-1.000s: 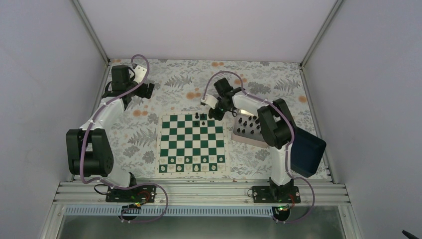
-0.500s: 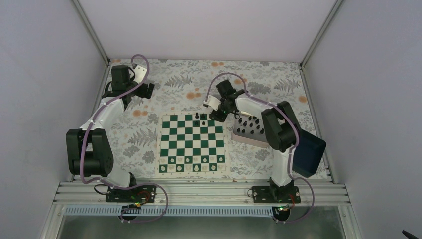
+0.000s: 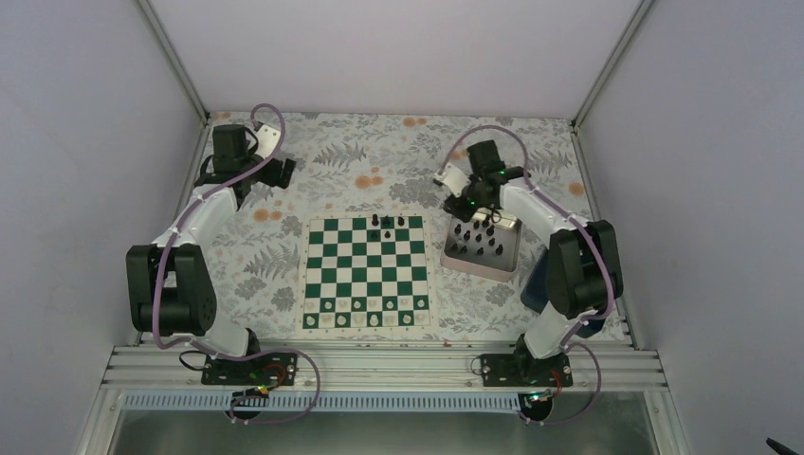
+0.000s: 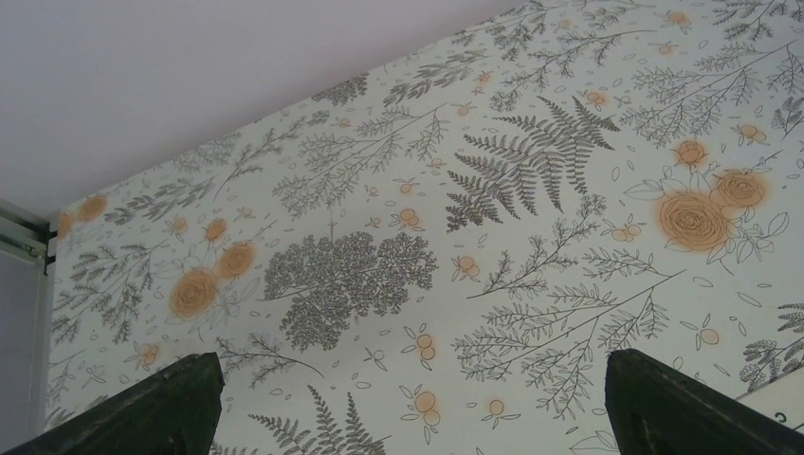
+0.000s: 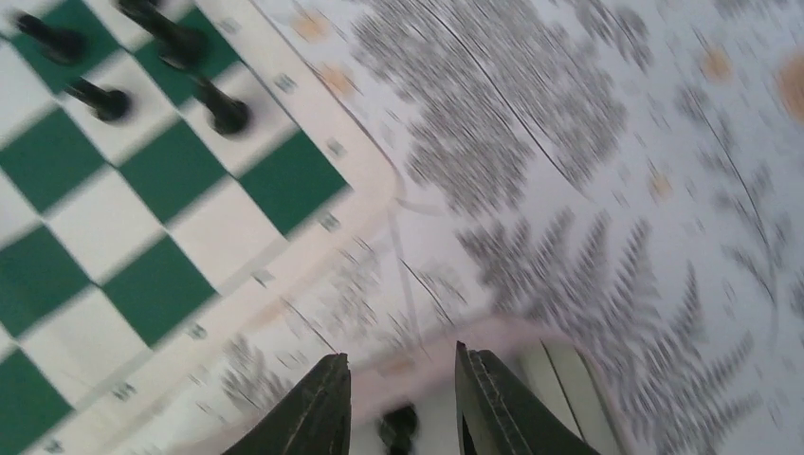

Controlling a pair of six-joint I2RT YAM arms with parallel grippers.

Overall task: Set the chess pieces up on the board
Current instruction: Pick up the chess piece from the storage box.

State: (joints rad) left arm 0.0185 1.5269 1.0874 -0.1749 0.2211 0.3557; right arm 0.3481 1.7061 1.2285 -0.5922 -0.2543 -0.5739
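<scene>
Because only a few chess pieces (image 5: 226, 116) stand at the board's (image 3: 365, 275) far edge and the rest wait in the tray (image 3: 479, 272), I hover the right tool (image 5: 400, 358), parted and empty, over the tray's corner, with the left tool (image 4: 410, 358) released above the tabletop (image 4: 531, 142).

- Floral table cover (image 4: 398, 275): grey ferns and orange blooms, spreading out ahead of the left fingers (image 4: 161, 408) and past the right fingers (image 5: 313, 408).
- Silvery tray (image 3: 479, 272): lying just below the right fingers, its pale rim showing blurred at their tips.
- Small white pieces (image 3: 374, 319): standing in rows toward the near side, well apart from both pairs of fingers.
- Dark blue box (image 3: 594, 325): sitting well apart from the right fingers, on their near-right side, largely hidden.
- Ribbed metal rail (image 3: 379, 365): running along the near edge.
- Pale walls (image 3: 398, 57): enclosing the table.
</scene>
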